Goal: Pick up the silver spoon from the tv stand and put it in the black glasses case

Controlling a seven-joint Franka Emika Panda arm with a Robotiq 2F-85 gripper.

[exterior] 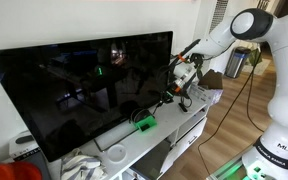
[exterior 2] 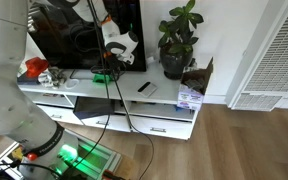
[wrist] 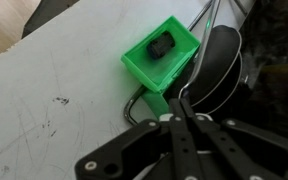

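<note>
- Wrist view: gripper (wrist: 182, 114) jaws pinched on the spoon (wrist: 187, 93), apparently lifted off the stand (wrist: 44, 110).
- Left: release it into the case (wrist: 222, 70) just beside.

- Showed bright green on the box (wrist: 156, 62), black piece inside, at twelve o'clock in the wrist view.
- Showed white with dark specks and faint scratches on the tv stand (wrist: 44, 100), at nine o'clock.
- Showed black on the gripper (wrist: 184, 112), at six o'clock.
- Showed glossy black on the TV (exterior: 84, 90) in an exterior view.
- Showed white on the arm (exterior: 234, 30), at one o'clock.
- Showed green leaves on the plant (exterior 2: 179, 35), at twelve o'clock.
- Showed brown wood grain on the floor (exterior 2: 244, 140), at four o'clock.
</note>
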